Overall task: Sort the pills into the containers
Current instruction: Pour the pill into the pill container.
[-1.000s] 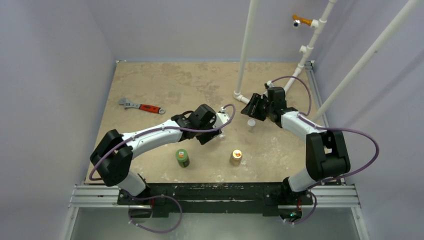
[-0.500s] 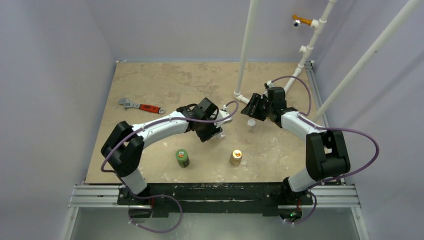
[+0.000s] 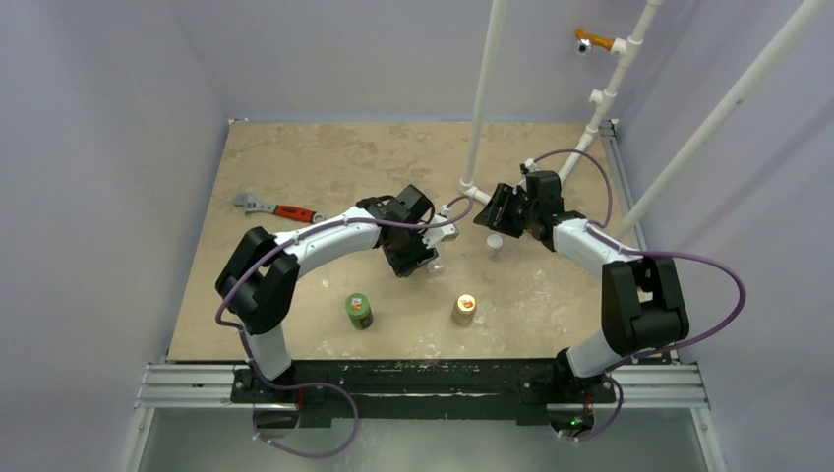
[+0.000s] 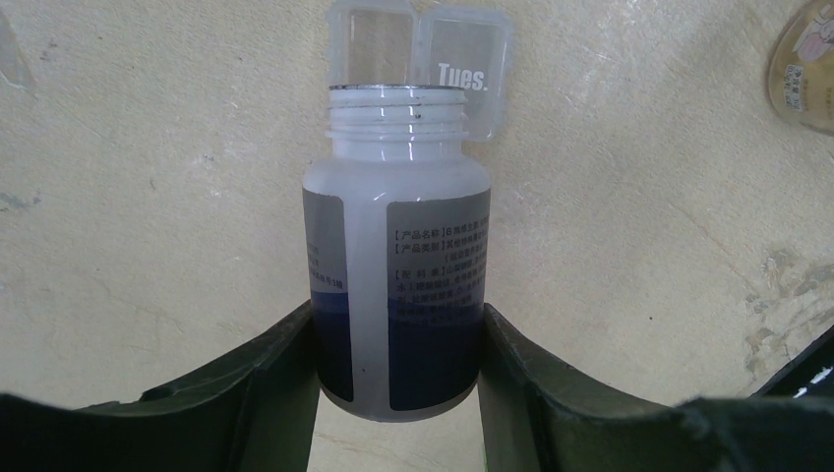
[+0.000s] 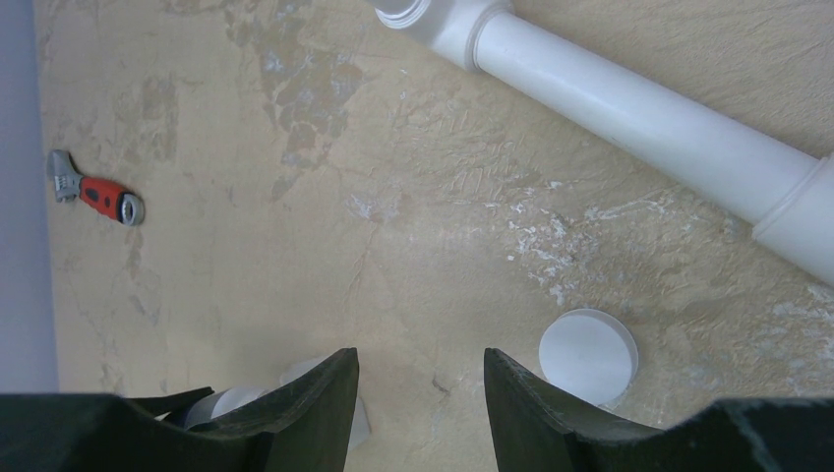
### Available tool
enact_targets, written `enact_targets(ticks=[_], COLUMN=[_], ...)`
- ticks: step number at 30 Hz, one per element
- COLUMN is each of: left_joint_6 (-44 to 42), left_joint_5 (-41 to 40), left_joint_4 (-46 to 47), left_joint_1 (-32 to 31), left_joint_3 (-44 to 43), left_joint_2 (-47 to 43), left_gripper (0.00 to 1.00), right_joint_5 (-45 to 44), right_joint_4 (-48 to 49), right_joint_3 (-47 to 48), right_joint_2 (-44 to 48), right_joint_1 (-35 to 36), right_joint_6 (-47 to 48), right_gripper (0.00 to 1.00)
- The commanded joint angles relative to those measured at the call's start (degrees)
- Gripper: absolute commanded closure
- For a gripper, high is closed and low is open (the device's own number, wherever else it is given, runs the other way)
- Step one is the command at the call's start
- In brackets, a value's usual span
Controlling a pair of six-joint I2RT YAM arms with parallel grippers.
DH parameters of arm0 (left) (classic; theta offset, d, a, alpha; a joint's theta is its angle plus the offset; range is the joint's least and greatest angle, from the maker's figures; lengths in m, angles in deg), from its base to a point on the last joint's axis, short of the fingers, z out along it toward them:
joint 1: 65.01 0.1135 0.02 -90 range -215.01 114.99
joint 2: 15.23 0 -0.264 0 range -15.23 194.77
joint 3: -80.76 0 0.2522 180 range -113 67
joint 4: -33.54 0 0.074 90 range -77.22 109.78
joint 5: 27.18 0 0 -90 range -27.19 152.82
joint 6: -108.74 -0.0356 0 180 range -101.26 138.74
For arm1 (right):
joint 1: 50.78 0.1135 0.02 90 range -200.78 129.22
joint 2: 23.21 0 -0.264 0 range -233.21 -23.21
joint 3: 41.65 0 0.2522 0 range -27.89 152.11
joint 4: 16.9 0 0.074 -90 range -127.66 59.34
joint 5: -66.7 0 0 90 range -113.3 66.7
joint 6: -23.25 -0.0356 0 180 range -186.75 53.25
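Observation:
My left gripper [image 4: 398, 366] is shut on a white pill bottle [image 4: 398, 265] with a grey and blue label, gripping its lower body. The bottle has no cap, and its threaded mouth points at the container [image 4: 423, 59], a small clear plastic case marked "Tues." that lies on the table just beyond it. No pills show in any view. In the top view the left gripper [image 3: 423, 250] sits near the table's middle. My right gripper [image 3: 495, 214] hovers open to its right, with bare table between its fingertips [image 5: 334, 379].
A white cap [image 5: 587, 356] lies on the table beside the right gripper. A green bottle [image 3: 358, 310] and a tan-orange bottle [image 3: 463, 309] stand nearer the bases. A red-handled wrench [image 3: 279, 209] lies at the left. White pipes [image 3: 484, 98] rise behind the right gripper.
The left arm has swung its elbow and shoulder to the right and turned its wrist, lowering the bottle slightly. The right arm has not moved.

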Motion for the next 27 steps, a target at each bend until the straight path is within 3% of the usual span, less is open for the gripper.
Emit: enact_targets(ticks=[1, 27], left_joint_6=[-0.7, -0.3], left_joint_5=[0.9, -1.3], left_joint_4=[-2.0, -15.4], left_joint_1=[0.8, 1.4], left_joint_3=[-3.7, -16.0], left_joint_2=[0.9, 9.0], left_gripper=[1.0, 1.0], right_joint_5=[1.5, 1.6], right_joint_4=[1.4, 1.5], right_joint_3=[0.6, 0.8], right_joint_2=[1.0, 1.1], right_joint_1=[0.2, 0.2], right_joint_6=[1.0, 1.0], right_gripper=[0.5, 0.5])
